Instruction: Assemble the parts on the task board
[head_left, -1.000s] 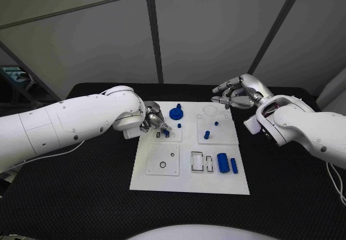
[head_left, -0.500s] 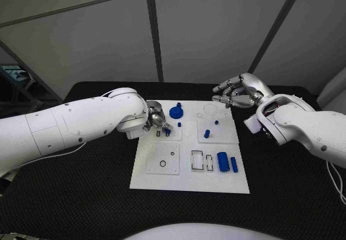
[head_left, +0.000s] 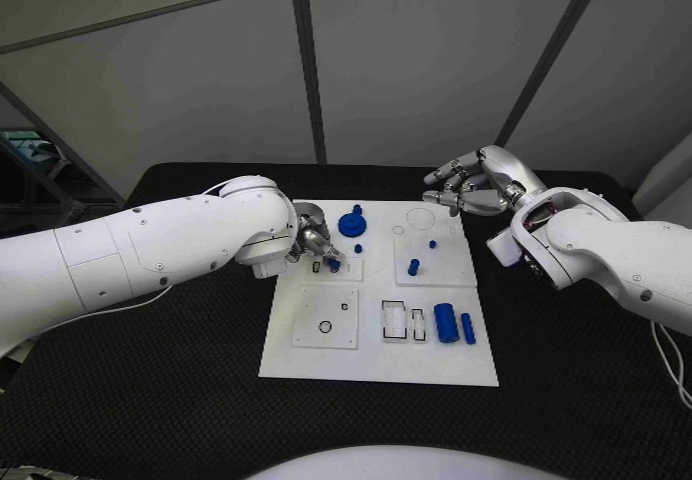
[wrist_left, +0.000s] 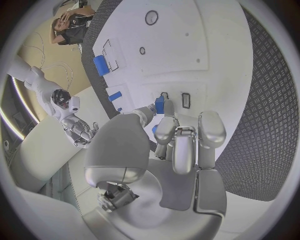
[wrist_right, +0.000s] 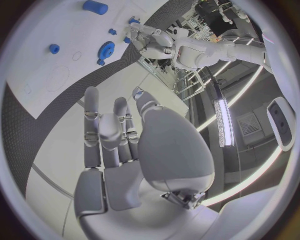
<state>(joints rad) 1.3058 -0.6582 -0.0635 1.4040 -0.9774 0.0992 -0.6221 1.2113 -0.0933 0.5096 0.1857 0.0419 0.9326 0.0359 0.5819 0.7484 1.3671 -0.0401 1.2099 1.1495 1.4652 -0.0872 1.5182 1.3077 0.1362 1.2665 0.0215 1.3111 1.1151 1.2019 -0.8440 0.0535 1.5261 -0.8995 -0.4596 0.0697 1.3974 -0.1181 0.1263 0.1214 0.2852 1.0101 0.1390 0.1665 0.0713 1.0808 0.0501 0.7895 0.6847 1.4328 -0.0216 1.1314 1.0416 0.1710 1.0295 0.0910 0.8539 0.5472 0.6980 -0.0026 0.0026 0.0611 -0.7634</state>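
While the silver left hand (head_left: 312, 245) is pinching a small blue peg (wrist_left: 159, 105) over the white task board (head_left: 378, 360), the right hand (head_left: 464, 186) is hovering beyond it, fingers apart, holding nothing

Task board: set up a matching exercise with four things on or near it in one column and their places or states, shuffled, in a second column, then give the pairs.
Things
1. left hand
2. right hand
3. blue gear
4. two blue cylinders

Places or states
A. lying side by side at the board's near right
B. fingers apart, holding nothing, beyond the board's far right corner
C. pinching a small blue part over the board's far left
D. at the far edge of the task board, left of middle

Pairs: 1-C, 2-B, 3-D, 4-A
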